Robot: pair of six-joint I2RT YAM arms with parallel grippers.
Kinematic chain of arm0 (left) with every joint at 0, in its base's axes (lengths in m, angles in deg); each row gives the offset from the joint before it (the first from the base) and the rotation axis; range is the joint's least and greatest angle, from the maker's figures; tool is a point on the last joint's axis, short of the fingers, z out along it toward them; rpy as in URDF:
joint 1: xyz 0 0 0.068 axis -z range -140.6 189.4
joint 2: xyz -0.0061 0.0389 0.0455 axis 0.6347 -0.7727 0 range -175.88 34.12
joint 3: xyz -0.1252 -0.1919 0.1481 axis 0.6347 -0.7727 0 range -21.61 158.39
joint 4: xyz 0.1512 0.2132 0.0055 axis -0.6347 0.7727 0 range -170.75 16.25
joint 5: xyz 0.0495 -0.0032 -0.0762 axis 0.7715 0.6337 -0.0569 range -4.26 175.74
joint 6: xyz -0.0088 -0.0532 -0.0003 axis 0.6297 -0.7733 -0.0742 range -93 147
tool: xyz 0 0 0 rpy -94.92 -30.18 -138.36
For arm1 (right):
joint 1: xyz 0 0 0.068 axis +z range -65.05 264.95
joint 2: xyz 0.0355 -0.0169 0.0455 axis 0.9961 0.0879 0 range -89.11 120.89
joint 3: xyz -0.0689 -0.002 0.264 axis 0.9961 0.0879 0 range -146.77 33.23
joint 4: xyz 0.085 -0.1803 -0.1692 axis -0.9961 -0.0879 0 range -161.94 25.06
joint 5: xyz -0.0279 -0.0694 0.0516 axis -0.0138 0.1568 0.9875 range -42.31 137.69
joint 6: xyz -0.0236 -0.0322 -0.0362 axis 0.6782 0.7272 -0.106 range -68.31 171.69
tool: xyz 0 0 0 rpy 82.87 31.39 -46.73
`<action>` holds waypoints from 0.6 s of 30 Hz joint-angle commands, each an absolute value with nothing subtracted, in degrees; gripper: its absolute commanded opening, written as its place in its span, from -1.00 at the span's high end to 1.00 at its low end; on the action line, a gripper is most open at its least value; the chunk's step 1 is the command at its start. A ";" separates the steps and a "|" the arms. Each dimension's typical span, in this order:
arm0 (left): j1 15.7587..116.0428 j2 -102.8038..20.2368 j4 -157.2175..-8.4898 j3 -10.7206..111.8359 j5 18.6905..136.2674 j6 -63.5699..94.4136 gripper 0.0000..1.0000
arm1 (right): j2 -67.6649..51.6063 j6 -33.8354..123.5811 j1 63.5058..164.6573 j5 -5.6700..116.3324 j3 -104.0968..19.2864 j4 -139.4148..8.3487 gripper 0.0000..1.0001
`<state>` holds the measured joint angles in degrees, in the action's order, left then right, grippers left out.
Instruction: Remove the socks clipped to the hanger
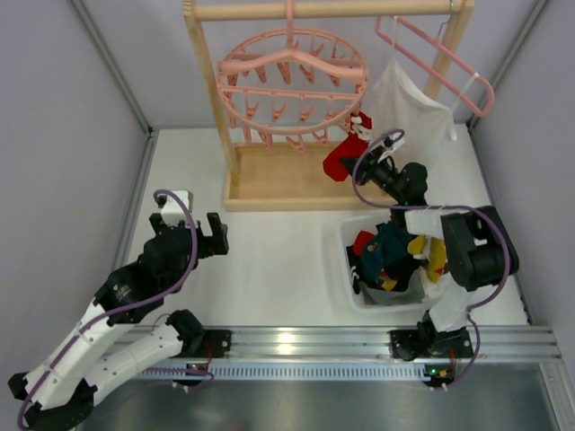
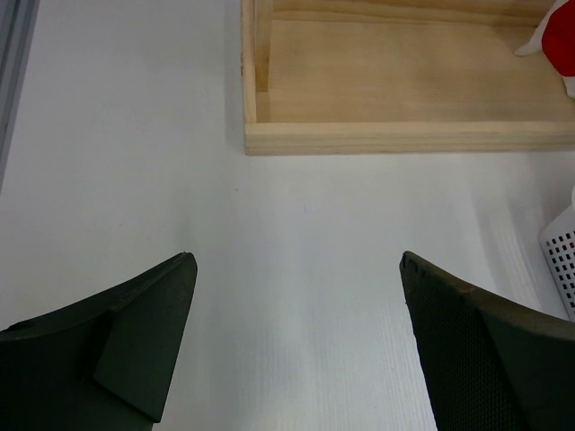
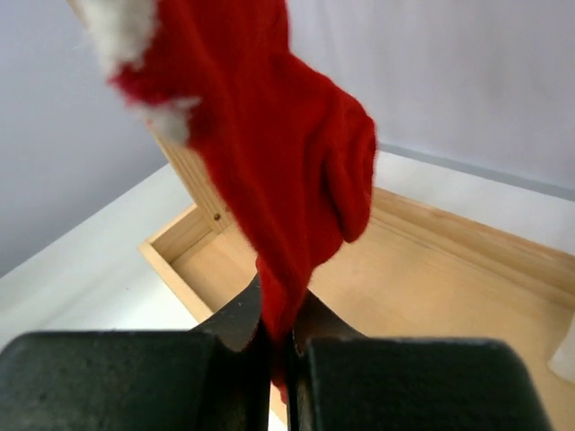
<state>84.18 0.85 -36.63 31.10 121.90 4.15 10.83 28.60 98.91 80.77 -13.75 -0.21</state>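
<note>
- Grey walls close in a white surface [image 1: 287, 269]; a wooden rack [image 1: 278, 184] stands at its far edge.
- From the rack's top rod hangs the hanger [image 1: 293, 56], its ring roughly level and its clips dangling.
- One red sock [image 1: 344, 157] is clipped at the ring's near right rim. Its long axis runs downward, white-trimmed cuff up at the clip and red body below, over the rack's base tray.
- The right claw [image 1: 364, 168] sits just beside the sock's lower part. In the right wrist view the sock [image 3: 287, 162] rises straight out of the claw [image 3: 280, 346], which is pressed together and pinching the lower end.
- More socks [image 1: 391, 256], red, teal and mustard, lie heaped in a white basket [image 1: 344, 265] near the surface's near right corner.
- The left claw [image 1: 191, 232] is spread wide above bare surface towards the left edge, well apart from the hanger, holding nothing.
- A white cloth [image 1: 404, 103] hangs on a plain pink hanger [image 1: 440, 56] at the rod's right end.
</note>
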 commanded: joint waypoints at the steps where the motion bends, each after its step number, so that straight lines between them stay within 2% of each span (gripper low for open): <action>1: 83.96 0.72 -38.74 34.10 118.88 2.92 -0.97 | 0.65 29.78 100.68 75.83 -8.71 5.13 1.00; 5: 83.96 0.03 -38.74 37.88 115.28 0.38 -0.97 | -13.74 39.61 106.82 63.36 -2.73 -12.08 1.00; 6: 83.96 -0.24 -38.74 38.85 112.75 -0.93 -0.97 | -15.88 41.30 110.84 57.07 -2.11 -15.16 1.00; 8: 83.96 -1.99 -38.82 41.83 110.01 -1.91 -0.97 | -20.88 43.60 115.17 51.93 -0.71 -22.99 1.00; 14: 83.96 -9.20 -40.05 53.08 97.81 -2.53 -0.97 | -26.62 42.46 131.25 31.81 2.55 -31.97 1.00; 18: 83.96 -15.52 -40.76 63.09 95.23 -1.04 -0.96 | -24.08 41.93 143.62 15.85 -0.42 -35.05 1.00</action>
